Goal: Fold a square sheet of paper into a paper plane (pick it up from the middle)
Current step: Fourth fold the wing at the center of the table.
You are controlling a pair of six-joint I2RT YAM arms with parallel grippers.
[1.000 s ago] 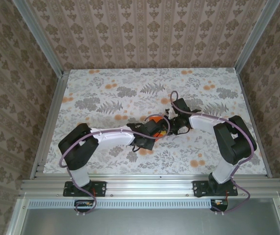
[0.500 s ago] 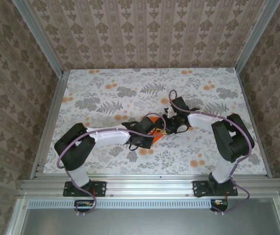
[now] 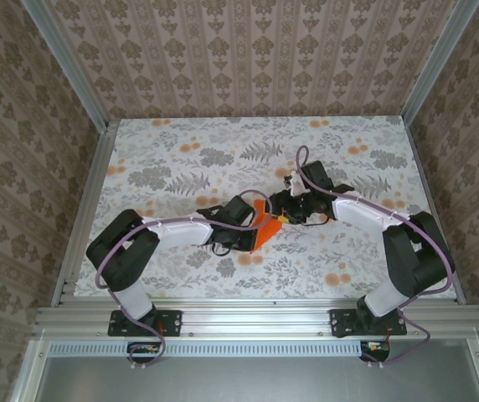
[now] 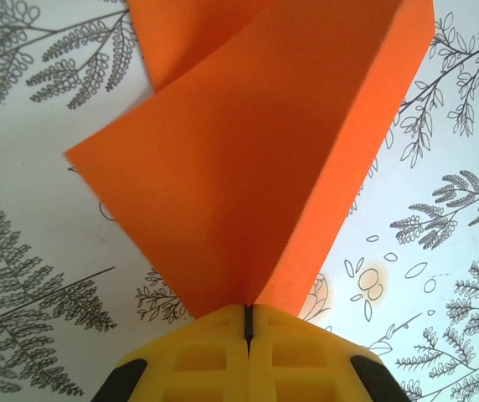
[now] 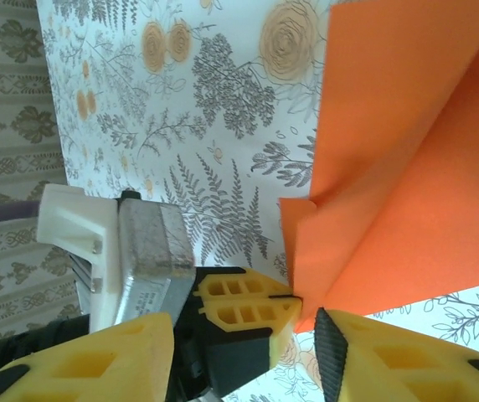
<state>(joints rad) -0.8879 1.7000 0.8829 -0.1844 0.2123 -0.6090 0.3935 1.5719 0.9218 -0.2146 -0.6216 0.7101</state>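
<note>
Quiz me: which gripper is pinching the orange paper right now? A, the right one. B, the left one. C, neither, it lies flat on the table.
B: the left gripper has its yellow fingers closed on the creased orange paper, while the right gripper stands open.

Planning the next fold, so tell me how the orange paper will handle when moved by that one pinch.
Probably floppy: the paper is a thin sheet, stiffened only along its fold. Likely very light, since the shut left gripper holds it by one small pinch at a corner. It may pivot there if pushed.
</note>
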